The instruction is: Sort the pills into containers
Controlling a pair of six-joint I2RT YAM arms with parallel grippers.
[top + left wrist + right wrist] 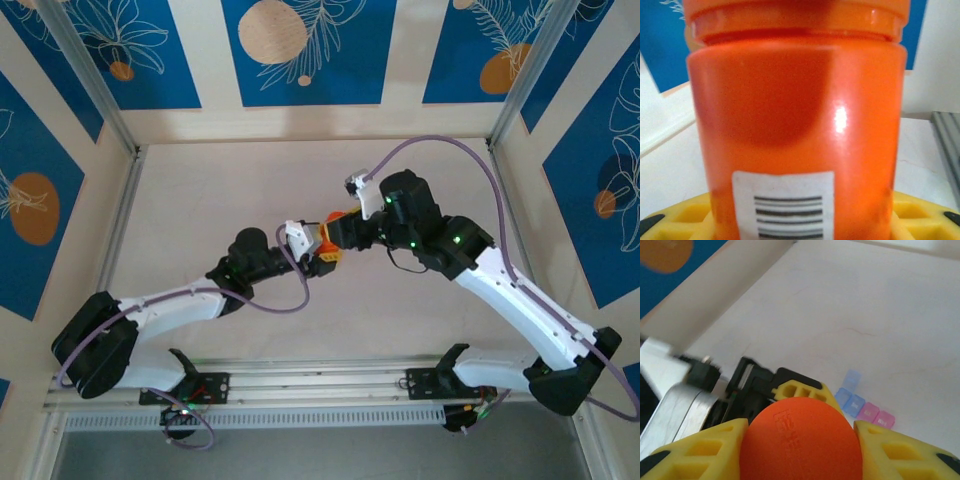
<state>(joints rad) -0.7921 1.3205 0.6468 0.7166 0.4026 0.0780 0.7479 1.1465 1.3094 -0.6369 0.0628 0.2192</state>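
Evidently the opening step is in hand: the left pincer (320,252) grips the orange bottle (795,115) by its body and the right pincer (800,450) is clamped on its lid (800,435), so next comes a twist to free it. The strip of pill boxes (865,409) lies on the counter (865,315) just beyond, one flap up. The bottle's opaque wall hides whatever pills it holds.

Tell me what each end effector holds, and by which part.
Both hold the orange cylindrical plastic bottle: the left end effector grips its labelled body, the right end effector pinches its round cap.
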